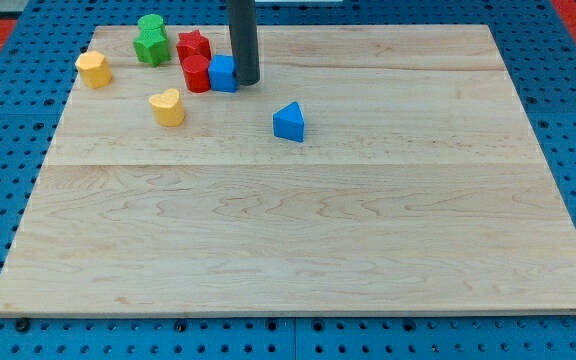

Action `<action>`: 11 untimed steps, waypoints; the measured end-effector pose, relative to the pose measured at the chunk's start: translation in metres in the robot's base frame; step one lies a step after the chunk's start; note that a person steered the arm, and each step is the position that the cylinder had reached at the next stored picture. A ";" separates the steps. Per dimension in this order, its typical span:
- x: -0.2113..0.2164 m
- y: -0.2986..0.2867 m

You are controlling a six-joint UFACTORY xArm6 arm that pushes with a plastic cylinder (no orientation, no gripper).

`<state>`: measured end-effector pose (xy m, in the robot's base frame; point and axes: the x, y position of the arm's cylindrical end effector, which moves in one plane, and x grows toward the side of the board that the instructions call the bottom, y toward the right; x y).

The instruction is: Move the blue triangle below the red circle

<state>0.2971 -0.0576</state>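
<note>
rod tip beside the blue cube, blue triangle waiting off to the right

a pale wooden board point(298, 240) lies on a blue perforated surface. a straight dark rod comes down from the view's top, and my tip point(246, 82) rests on the board near its top edge. there is no gripper here, so nothing is clasped or released; the tip can only push.

just to the tip's left, touching or nearly touching it, sits a blue cube point(223, 73). pressed against the cube's far side is the red circle point(197, 73), a short cylinder. beyond that, toward the view's top, is a red star point(194, 45), and further left a green block point(151, 41) of lobed shape.

the blue triangle point(289, 122) stands alone, to the tip's right and lower in the view, apart from everything. a yellow heart point(168, 107) lies lower left of the tip, and a second yellow block point(94, 68) far left.

as i judge it, the triangle is not yet below the red circle. the tip would need to get round to the triangle's right side and push it leftward.
</note>
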 end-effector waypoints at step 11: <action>0.067 -0.038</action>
